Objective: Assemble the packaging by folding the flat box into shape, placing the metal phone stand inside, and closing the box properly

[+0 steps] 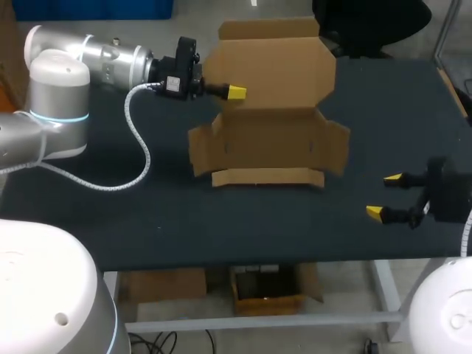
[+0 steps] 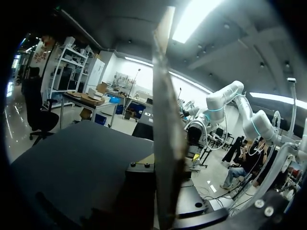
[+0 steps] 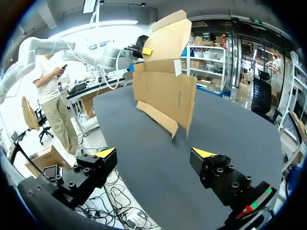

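- The box (image 1: 269,140) stood near the middle of the table (image 1: 147,214), only partly shaped. Its low back wall and two side flaps were raised. The lid panel (image 1: 276,70) rose upright behind them, and the front flap (image 1: 267,177) lay low against the table on the robot's side.
- The left tool (image 1: 234,92) was at the lid panel's left edge and, as far as I could judge, clenched on it. One yellow tip showed on the panel's near face. In the left wrist view the cardboard ran edge-on between the dark fingers.
- The right tool (image 1: 385,195) was released, its yellow tips well apart. It hung over the table to the right of the box and touched nothing.
- By my reading, the folding was under way but not finished. The front flap was not yet raised and the side flaps were not yet tucked into a closed tray.
- The metal phone stand showed in none of the views, so I could not tell where it was. Placing it inside had evidently not been done.
- Closing the lid was also left to do, since the panel stood fully open.
- No label, brand mark or writing could be read on the box, which showed plain brown cardboard on every visible face.
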Robot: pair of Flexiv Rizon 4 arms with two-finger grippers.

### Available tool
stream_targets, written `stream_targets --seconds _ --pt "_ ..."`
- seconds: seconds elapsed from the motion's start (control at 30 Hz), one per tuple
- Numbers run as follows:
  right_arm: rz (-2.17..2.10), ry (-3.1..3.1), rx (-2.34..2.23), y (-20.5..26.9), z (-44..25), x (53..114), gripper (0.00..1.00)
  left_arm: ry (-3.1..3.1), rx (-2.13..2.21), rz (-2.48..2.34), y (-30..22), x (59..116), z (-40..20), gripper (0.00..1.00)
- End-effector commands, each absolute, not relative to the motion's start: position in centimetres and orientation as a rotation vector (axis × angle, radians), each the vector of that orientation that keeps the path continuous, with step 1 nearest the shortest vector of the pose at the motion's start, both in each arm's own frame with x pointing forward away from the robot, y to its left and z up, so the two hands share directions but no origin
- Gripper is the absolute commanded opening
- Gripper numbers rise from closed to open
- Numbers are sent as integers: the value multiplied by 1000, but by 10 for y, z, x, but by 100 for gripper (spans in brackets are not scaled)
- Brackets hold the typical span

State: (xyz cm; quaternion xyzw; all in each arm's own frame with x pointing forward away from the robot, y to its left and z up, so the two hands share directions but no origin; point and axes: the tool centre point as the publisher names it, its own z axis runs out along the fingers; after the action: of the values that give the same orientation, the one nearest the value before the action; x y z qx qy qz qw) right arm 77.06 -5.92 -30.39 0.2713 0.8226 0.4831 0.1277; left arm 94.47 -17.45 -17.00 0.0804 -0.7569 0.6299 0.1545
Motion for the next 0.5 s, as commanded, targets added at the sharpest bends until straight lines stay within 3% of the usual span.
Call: stream_targets --seconds 0.03,0.07,0.1,0.13,0.17,0.5 --pt "1404 2394 782 -59 -301 767 59 -2134 191 1783 -175 950 -171 0" --pt "1401 2395 778 -59 -300 766 44 -2132 193 1782 -176 951 -171 0" --pt "1399 2396 777 -58 -300 766 37 -2130 196 1781 -176 951 -171 0" --pt "1398 2397 774 -58 -300 766 14 -2127 200 1779 -176 951 -170 0" --pt "1395 2400 770 -58 -300 765 0 -2126 202 1778 -176 951 -169 0" --pt "1380 2411 764 -59 -301 761 0 -2091 284 1732 -178 954 -171 0"
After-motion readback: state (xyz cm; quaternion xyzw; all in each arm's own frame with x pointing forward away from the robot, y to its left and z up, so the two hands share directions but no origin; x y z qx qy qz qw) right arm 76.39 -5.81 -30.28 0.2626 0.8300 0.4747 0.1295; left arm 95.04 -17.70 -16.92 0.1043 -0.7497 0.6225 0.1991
